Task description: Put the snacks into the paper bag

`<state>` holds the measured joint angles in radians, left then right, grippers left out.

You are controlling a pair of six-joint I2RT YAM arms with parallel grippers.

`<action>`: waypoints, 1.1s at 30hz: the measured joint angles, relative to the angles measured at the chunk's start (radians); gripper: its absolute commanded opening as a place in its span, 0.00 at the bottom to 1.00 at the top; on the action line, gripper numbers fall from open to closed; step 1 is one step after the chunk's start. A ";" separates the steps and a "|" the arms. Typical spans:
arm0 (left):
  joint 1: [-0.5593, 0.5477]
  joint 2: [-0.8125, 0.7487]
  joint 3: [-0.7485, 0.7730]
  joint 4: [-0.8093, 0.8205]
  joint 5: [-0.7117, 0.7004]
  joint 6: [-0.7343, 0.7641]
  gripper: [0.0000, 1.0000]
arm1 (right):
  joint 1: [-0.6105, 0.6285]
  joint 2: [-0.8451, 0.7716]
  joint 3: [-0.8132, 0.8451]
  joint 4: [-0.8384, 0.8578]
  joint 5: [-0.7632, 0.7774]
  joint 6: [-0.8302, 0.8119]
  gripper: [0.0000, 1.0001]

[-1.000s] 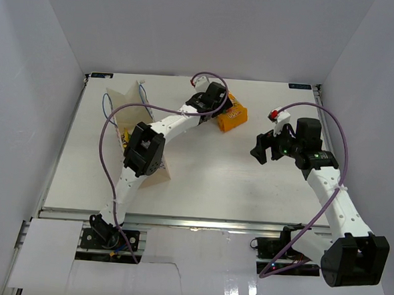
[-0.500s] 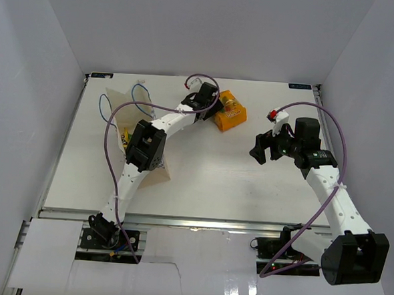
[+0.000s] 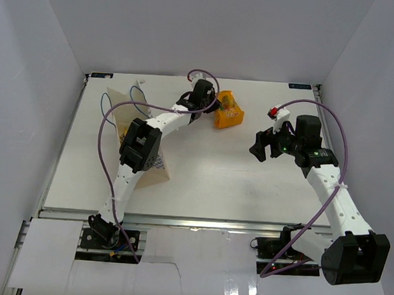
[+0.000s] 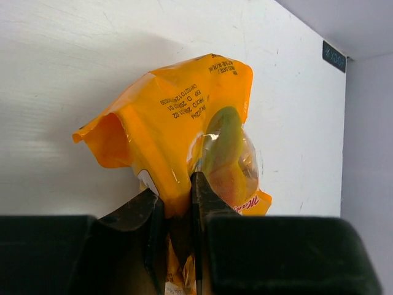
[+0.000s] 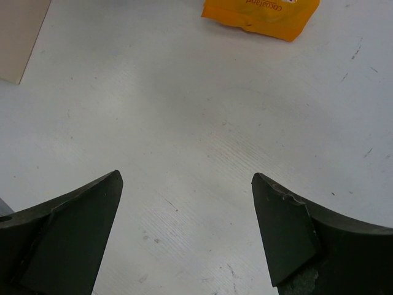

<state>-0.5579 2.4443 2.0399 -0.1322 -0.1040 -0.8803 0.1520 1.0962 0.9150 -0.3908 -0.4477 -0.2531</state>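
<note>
The puffy orange bag stands pinched up at the back middle of the table, and my left gripper is shut on its left edge. In the left wrist view the two fingers squeeze a fold of the orange bag, and the left gripper has film bulging on both sides. The paper bag is at the back left, partly hidden under my left arm. My right gripper hovers open over bare table to the right of the orange bag. A bit of another yellow snack shows inside the paper bag.
In the right wrist view the right gripper hangs over scuffed white table, with the orange bag at the top edge and a tan corner of the paper bag at top left. White walls enclose the table on three sides.
The left gripper has closed on the orange bag, which has crumpled up and shifted slightly left. The right arm has barely moved.
</note>
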 measured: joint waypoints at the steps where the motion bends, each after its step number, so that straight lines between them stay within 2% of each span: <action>1: 0.000 -0.016 -0.020 0.007 0.005 0.019 0.00 | 0.000 0.000 0.001 0.000 0.000 0.000 0.91; 9: -0.004 -0.261 -0.219 0.021 0.051 0.174 0.00 | 0.000 0.000 0.017 0.001 0.000 0.002 0.91; 15: -0.019 -0.533 -0.356 0.060 0.095 0.267 0.00 | 0.000 0.000 0.018 0.004 0.000 0.002 0.91; 22: -0.045 -0.878 -0.482 0.096 0.103 0.306 0.00 | 0.000 0.003 0.018 0.005 0.000 0.002 0.91; 26: -0.046 -1.043 -0.508 0.062 0.047 0.325 0.00 | 0.000 0.008 0.018 0.005 0.000 0.002 0.91; 33: -0.046 -1.301 -0.491 -0.101 -0.194 0.402 0.00 | 0.000 0.019 0.018 0.026 -0.005 0.003 0.91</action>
<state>-0.6041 1.1435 1.5490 -0.2329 -0.2977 -0.4786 0.1520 1.1156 0.9333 -0.3653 -0.4522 -0.2504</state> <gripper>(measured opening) 0.256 0.911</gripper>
